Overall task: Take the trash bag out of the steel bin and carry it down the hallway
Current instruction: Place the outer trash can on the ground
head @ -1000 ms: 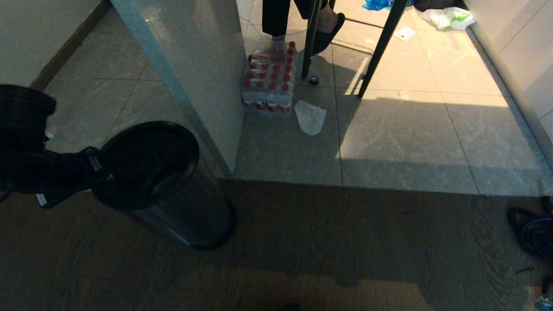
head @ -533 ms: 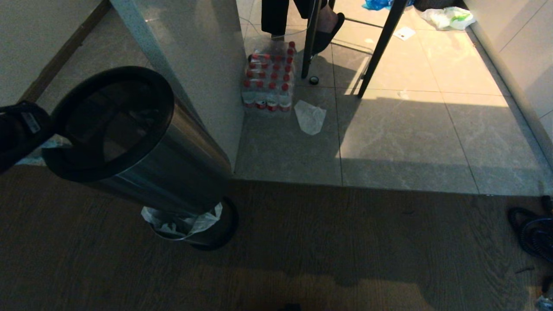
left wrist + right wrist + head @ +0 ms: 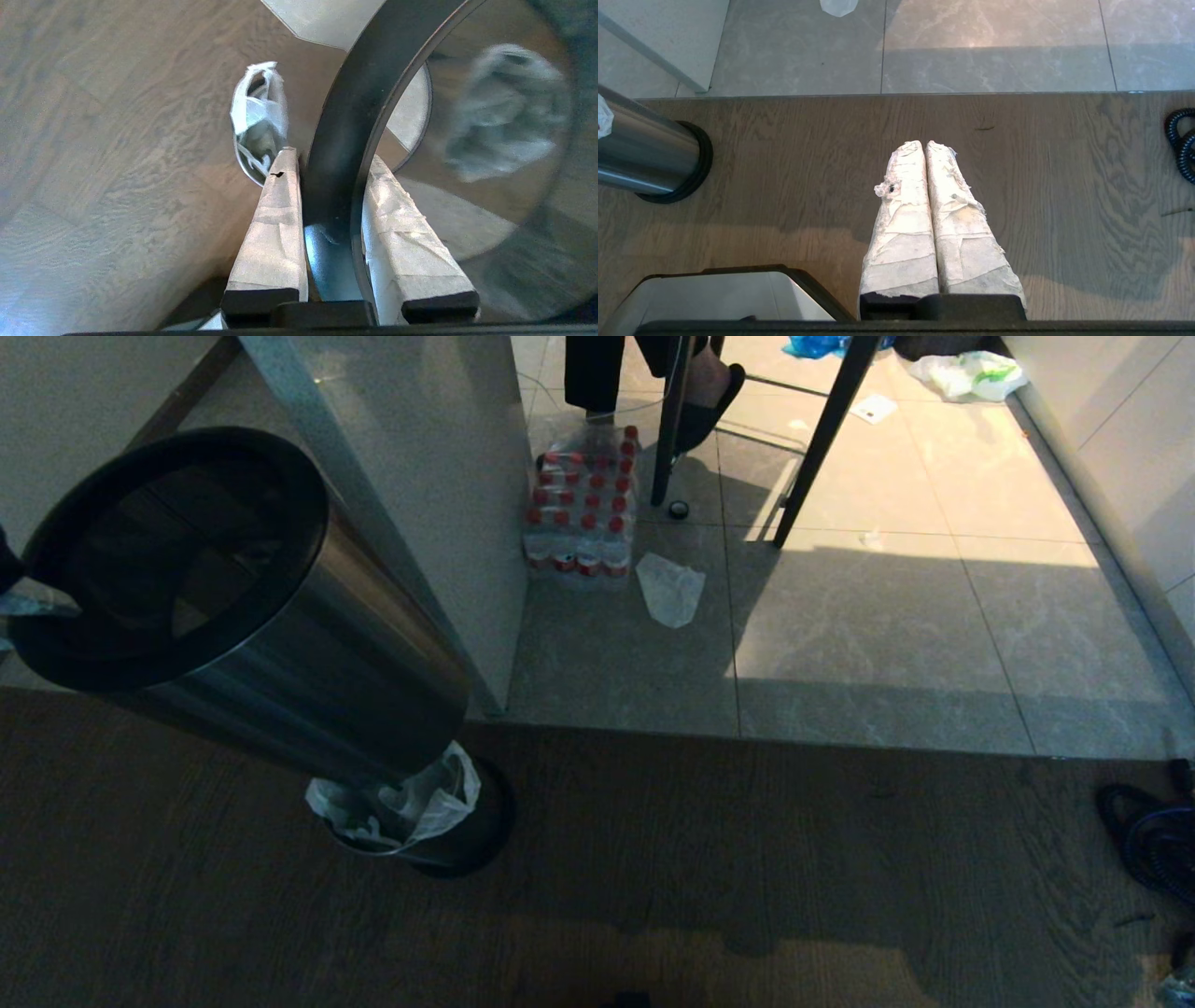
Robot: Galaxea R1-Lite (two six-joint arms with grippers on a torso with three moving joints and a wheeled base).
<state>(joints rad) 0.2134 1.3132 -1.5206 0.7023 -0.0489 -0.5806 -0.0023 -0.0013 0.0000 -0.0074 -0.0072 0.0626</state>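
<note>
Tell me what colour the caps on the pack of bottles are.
Red caps on the pack of bottles, clearest in the head view.

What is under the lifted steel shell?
Under the steel shell the trash bag bulges out, sitting in the inner bucket on the black base. Its lower part is hidden inside the bucket.

I'm looking at what seems a lived-in indoor room, home or small office: dark wood-look flooring (image 3: 653, 859) meets glossy marbled tiles (image 3: 887, 644), a shrink-wrapped pack of red-capped bottles (image 3: 581, 509) sits by a stone-faced pillar (image 3: 439, 476), and someone's slippered foot (image 3: 705, 392) rests beside black furniture legs (image 3: 822, 439)
</note>
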